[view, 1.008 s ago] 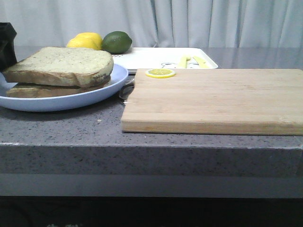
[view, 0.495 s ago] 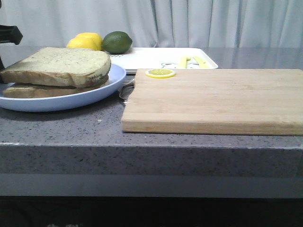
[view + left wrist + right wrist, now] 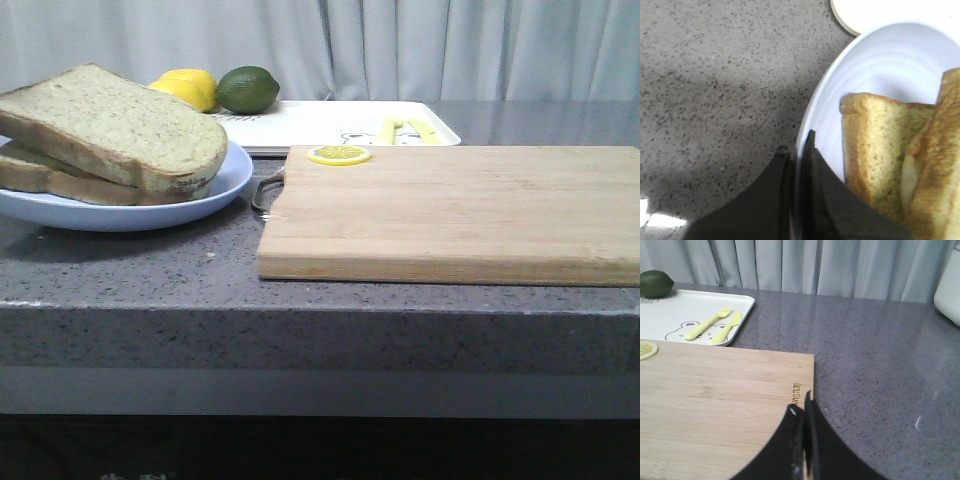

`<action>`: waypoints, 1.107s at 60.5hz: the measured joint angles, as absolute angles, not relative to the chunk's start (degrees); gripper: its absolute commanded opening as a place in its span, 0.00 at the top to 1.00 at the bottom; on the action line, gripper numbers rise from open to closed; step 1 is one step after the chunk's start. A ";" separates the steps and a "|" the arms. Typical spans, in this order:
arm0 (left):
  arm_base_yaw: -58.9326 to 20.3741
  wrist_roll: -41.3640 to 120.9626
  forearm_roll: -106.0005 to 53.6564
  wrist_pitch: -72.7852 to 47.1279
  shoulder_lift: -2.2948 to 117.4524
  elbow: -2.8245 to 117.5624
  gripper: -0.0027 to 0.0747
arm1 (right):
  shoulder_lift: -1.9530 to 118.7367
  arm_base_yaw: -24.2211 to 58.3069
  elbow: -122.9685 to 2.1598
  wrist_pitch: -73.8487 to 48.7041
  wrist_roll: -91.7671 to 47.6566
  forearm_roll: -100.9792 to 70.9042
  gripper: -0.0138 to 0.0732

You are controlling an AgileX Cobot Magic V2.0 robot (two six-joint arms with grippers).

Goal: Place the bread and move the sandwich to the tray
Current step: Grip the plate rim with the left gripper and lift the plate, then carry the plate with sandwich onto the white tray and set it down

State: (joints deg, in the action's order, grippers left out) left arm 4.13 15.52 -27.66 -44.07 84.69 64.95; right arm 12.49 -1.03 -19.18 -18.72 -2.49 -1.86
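The sandwich (image 3: 110, 130), two thick speckled bread slices, lies on the round pale blue plate (image 3: 215, 190) at the left; plate and sandwich tilt, their left side raised. The bread (image 3: 120, 115) is the top slice. In the left wrist view my left gripper (image 3: 796, 150) is shut on the plate's rim (image 3: 825, 110), beside the sandwich (image 3: 880, 145). The white tray (image 3: 320, 125) lies behind, also in the right wrist view (image 3: 670, 315). My right gripper (image 3: 801, 407) is shut and empty above the cutting board's right edge. Neither gripper shows in the front view.
A wooden cutting board (image 3: 450, 210) fills the middle and right, with a lemon slice (image 3: 338, 155) on its far left corner. A yellow fork and knife (image 3: 707, 325) lie on the tray. Lemons (image 3: 185, 88) and a lime (image 3: 247, 88) sit behind the plate. A metal utensil (image 3: 268, 190) lies between plate and board.
The plate's left side has risen and the sandwich now tilts down to the right. The black gripper seen at the front view's left edge has gone out of that view.
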 measured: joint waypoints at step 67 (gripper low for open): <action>-2.86 13.80 -40.48 -60.24 131.83 136.71 0.99 | 12.49 -1.03 -18.60 -18.52 -2.60 -1.96 0.94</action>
State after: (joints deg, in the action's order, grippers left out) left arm -2.86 13.80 -40.48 -60.24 131.83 136.71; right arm 12.49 -1.03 -18.60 -18.52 -2.60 -1.96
